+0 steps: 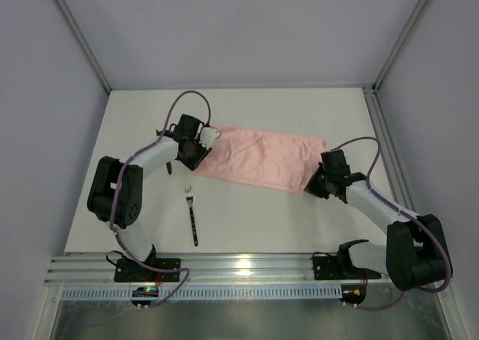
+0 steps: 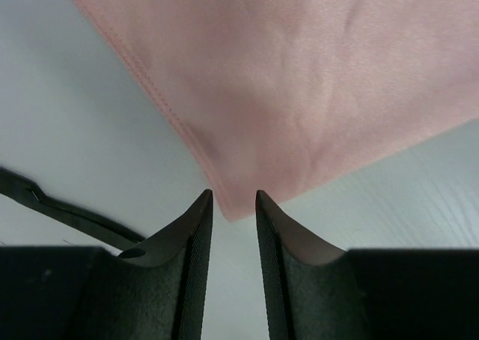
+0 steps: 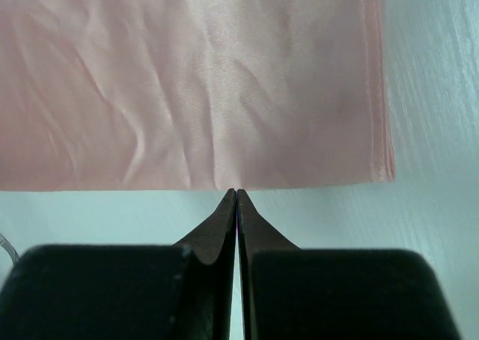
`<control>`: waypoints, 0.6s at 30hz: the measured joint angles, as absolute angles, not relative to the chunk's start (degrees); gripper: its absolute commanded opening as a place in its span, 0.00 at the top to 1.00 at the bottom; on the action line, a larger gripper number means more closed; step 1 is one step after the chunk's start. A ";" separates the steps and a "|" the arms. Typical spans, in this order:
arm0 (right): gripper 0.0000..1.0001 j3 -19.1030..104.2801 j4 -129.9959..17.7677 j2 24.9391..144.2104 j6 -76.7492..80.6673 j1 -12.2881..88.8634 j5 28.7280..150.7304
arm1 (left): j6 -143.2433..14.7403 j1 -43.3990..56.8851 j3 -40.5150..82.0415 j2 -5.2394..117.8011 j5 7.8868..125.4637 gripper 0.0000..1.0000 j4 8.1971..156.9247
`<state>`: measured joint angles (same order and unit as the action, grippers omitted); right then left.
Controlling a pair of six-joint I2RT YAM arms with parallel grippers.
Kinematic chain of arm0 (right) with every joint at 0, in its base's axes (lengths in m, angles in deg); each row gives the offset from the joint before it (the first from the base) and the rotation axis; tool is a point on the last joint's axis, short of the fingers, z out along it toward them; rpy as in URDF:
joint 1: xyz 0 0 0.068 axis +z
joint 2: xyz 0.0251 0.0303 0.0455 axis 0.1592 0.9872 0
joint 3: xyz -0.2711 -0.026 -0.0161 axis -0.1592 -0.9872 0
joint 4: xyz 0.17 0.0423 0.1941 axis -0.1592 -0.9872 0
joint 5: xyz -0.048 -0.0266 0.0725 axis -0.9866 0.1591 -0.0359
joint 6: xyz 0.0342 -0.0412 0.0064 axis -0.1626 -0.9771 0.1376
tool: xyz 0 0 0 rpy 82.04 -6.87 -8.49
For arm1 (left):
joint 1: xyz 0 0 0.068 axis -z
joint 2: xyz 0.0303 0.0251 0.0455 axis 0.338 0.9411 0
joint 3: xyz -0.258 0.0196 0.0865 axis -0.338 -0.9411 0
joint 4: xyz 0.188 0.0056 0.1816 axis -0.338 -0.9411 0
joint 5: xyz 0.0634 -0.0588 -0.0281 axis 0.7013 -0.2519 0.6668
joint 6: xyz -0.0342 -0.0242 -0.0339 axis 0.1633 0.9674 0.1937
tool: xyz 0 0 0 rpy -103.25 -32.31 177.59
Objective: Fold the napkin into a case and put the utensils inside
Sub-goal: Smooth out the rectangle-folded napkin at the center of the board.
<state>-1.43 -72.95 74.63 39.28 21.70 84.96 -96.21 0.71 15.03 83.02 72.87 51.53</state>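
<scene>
White counter [image 1: 299, 220] within pale walls carries the work. We find the napkin [image 1: 258, 159] folded into a long band across the middle, its long axis running left to right; no case is formed yet. Our left claw [image 2: 233, 199] stands slightly apart with the band's near-left corner at its mouth. Our right claw [image 3: 236, 194] is pressed together at the near edge by the right end; whether it nips cloth we cannot tell. Nearer us the fork [image 1: 192, 215] lies on the left arm's side, the knife [image 2: 67, 211] beside that claw.

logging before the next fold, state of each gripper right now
left gripper: open, narrow gap, napkin corner between the tips, not clamped
right gripper: closed, tips at the napkin edge; cannot tell if cloth is pinched
</scene>
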 measured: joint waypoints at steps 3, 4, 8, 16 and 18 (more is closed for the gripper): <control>0.96 2.90 -77.15 72.73 38.34 23.68 83.52 | -96.34 0.71 15.95 79.13 68.91 0.68 49.08; 0.96 4.67 -77.82 72.81 38.21 24.86 82.78 | -96.30 0.78 16.69 77.91 67.52 0.72 48.34; 0.96 12.36 -75.05 75.26 37.95 32.82 82.30 | -95.69 2.48 19.16 75.61 64.70 0.89 47.79; 0.96 22.37 -63.88 96.44 38.80 44.91 88.79 | -95.08 8.58 19.31 85.23 65.75 0.93 47.99; 0.96 22.37 -63.20 99.81 39.20 45.83 90.21 | -94.86 8.49 19.29 87.22 66.90 0.93 48.01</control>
<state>22.37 -63.20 99.81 39.20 45.83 90.21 -94.86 8.49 19.29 87.22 66.90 48.01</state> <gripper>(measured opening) 0.037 0.076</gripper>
